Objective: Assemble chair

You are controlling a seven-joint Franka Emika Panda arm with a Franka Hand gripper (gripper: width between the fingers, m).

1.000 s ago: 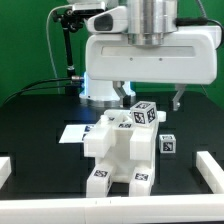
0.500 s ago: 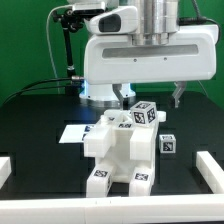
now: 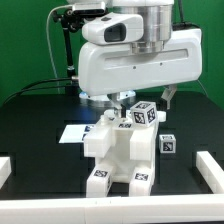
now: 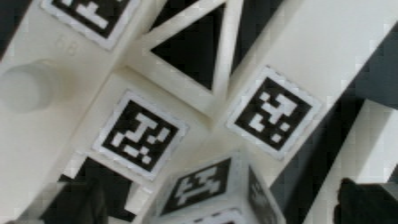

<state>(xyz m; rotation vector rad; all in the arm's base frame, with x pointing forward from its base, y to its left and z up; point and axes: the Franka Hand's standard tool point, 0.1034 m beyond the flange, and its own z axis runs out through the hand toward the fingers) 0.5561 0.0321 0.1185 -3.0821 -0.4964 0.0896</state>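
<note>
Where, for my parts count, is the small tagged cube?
The small cube sits on the table at the exterior view's right, just beside the chair.

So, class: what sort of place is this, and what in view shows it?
Probably a robotics lab bench: a white robot arm over a black table, tagged white chair parts, and a green backdrop.

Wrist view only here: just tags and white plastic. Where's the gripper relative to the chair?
Observer: The gripper hangs over the top of the chair, jaws wide open.
Operator: Any loose parts?
Observer: One small tagged cube sits on the table at the exterior view's right of the chair.
Operator: Marker board?
Observer: The marker board lies flat past the chair, toward the exterior view's left.
</note>
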